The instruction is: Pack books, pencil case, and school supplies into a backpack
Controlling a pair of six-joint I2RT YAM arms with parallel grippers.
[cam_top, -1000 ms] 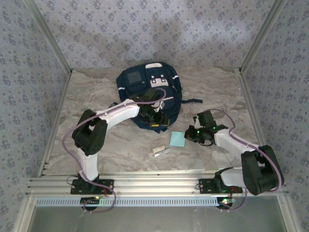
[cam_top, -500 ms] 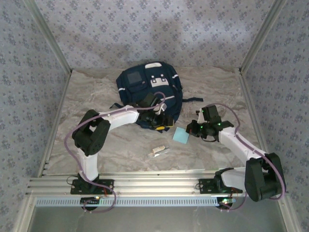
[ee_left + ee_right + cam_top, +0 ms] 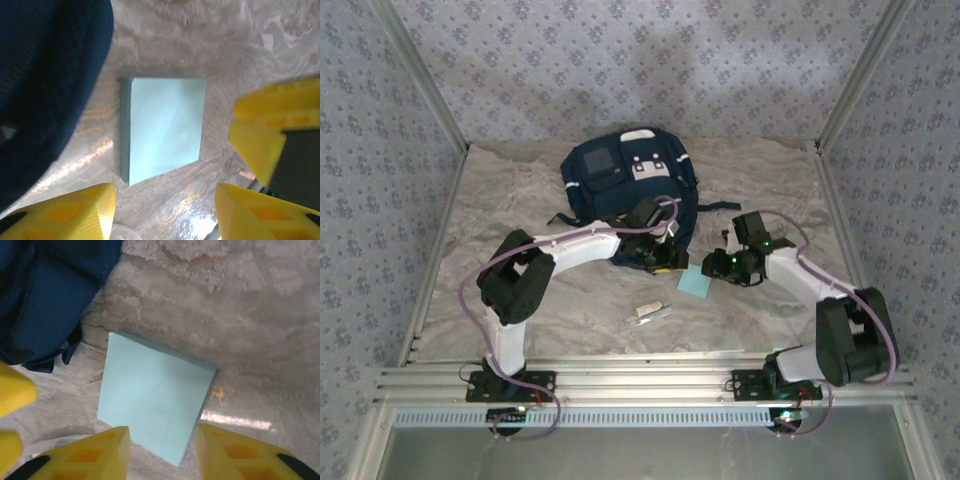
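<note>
Two grippers are crowding one target, the small flat light-blue square pad (image 3: 694, 286), which is lying on the grey marble table (image 3: 520, 200) just beside the large navy-blue fabric backpack (image 3: 620, 175). The left gripper (image 3: 162, 215) and right gripper (image 3: 162, 455) are both hanging open and empty. In my judgement they are risking a finger-to-finger collision, or a nudge that sends the thin pad sliding under the backpack.

A marbled grey tabletop (image 3: 520, 200) sits between floral-patterned walls (image 3: 620, 60) and aluminium rails (image 3: 640, 375).
</note>
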